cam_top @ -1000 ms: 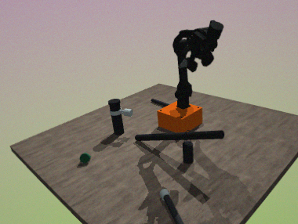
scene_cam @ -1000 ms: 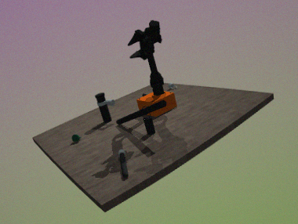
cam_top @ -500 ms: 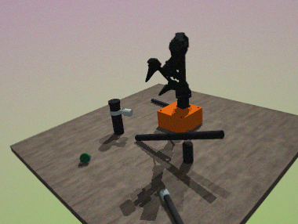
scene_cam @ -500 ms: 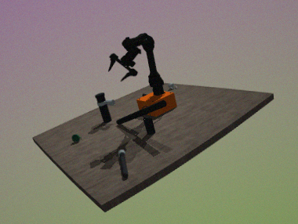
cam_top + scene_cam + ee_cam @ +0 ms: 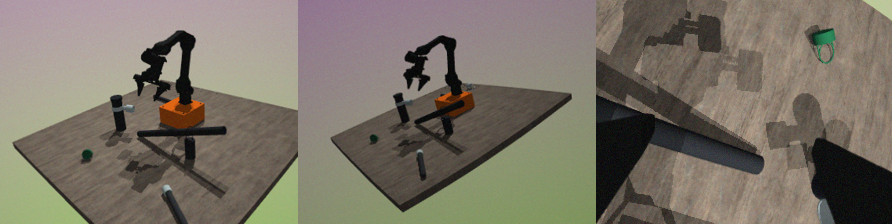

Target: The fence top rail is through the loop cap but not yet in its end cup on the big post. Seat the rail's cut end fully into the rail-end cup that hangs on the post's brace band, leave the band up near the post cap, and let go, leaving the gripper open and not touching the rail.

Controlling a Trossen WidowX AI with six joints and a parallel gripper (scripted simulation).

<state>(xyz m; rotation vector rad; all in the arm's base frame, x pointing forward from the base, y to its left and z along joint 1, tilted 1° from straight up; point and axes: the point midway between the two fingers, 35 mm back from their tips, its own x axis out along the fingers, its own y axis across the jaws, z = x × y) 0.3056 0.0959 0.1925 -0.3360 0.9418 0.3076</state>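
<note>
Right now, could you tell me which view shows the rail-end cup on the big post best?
The top view: the pale rail-end cup juts clearly from the big post. The exterior view shows it smaller; the wrist view misses it.
</note>
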